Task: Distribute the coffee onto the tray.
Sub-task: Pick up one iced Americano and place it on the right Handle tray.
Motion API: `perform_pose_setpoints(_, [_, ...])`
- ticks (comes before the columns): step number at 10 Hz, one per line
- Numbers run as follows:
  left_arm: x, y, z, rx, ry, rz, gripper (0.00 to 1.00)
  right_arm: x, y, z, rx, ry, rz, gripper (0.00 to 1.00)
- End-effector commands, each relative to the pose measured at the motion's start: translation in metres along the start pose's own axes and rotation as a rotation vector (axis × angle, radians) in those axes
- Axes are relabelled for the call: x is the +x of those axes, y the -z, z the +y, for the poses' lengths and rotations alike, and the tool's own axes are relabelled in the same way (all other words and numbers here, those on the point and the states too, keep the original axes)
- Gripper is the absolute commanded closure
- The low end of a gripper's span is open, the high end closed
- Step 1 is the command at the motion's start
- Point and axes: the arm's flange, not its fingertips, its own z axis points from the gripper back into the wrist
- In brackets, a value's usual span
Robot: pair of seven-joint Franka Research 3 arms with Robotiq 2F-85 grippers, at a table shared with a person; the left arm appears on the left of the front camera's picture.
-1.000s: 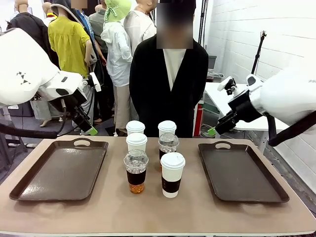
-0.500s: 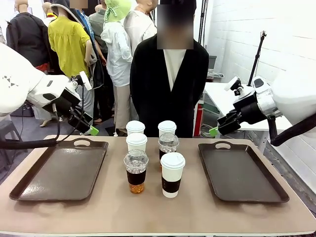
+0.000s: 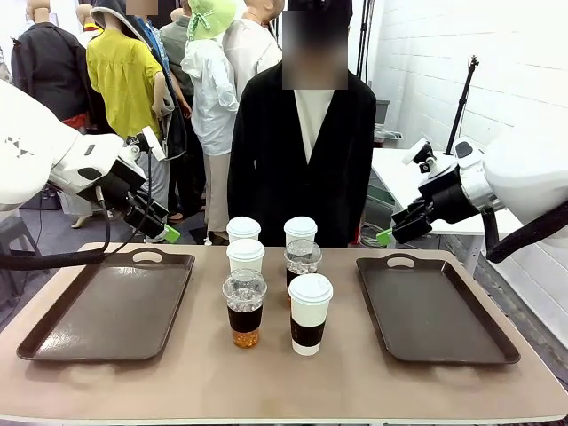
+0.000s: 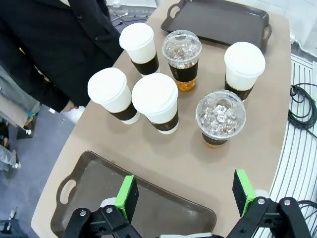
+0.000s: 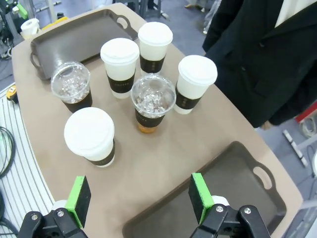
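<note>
Six cups [image 3: 246, 256] stand bunched at the middle of the worktop [image 3: 284, 382], centre of the front frame. Four are white paper cups [image 3: 310, 311] with brown sleeves and two are clear iced cups [image 3: 244, 306] with domed lids. None sits on a tray yet. The cluster lies between the left tray [image 3: 106, 311] and the right tray [image 3: 435, 311], likely so that either arm can reach in and carry a cup out to its own side.

Left tool [image 4: 185, 194]: jaws wide, holding nothing. It hovers above the far handle end of the left tray, mid-left of the front frame, and its wrist camera looks over the tray rim toward the cups. Right tool [image 5: 139, 196]: jaws wide too, holding nothing, poised mid-right above the far end of the right tray. The wide set suits a cup body. A person [image 3: 302, 151] stands at the far edge, behind the cups.

Against the frame a second back, the left arm's big white link has drawn toward the left edge and its wrist has turned. The right wrist has shifted slightly rightward. Cups and trays are unchanged. The last half second shows hardly any motion.
</note>
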Motion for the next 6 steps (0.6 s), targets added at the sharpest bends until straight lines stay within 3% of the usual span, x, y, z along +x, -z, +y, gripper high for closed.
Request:
perform_pose_setpoints(1, [-0.0014,-0.0005,0.0011,-0.006,0.007,0.008,0.00,-0.0009,0.0002,0.0003,0.018,0.002,-0.014,0.00])
perform_pose_setpoints(6, [-0.0014,-0.0005,0.0011,-0.006,0.007,0.008,0.00,-0.0009,0.0002,0.0003,0.018,0.002,-0.014,0.00])
